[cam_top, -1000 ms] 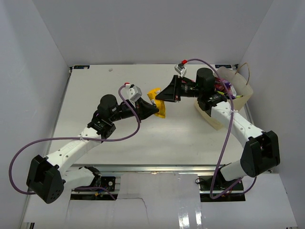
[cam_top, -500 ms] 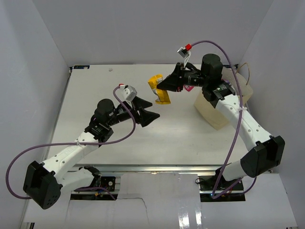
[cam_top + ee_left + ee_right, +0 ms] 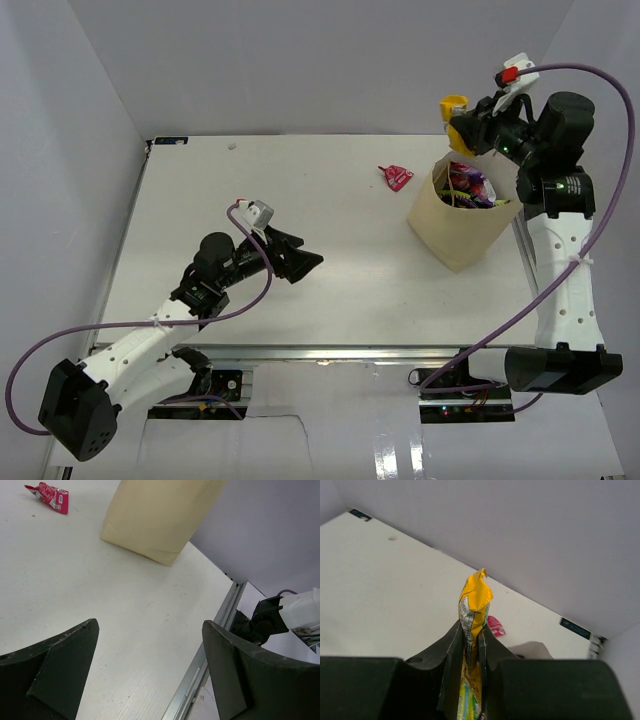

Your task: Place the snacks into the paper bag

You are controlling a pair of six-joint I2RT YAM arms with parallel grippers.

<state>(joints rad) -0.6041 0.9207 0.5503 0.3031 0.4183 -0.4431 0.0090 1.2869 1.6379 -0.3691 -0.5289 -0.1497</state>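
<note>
A white table [image 3: 250, 180] seen from above, with two robot arms bolted at its near edge. On the left, the left gripper [image 3: 303, 255] is held well above the middle of the table, closer to the near edge, its two dark fingers spread wide with nothing between them. Further right, a small pink-red wrapper [image 3: 396, 176] lies flat on the table near the far edge, alone, a little left of the bag. Next, the tan paper bag [image 3: 455, 225] stands upright by the right edge, toward the far right corner, its mouth open. Shiny packets [image 3: 468, 185] in purple and red show inside it. Furthest right, the right gripper [image 3: 460, 125] is raised high above the bag's mouth, clamped on a small yellow wrapper [image 3: 454, 104]. The wrapper's twisted top sticks up past the fingertips.
</note>
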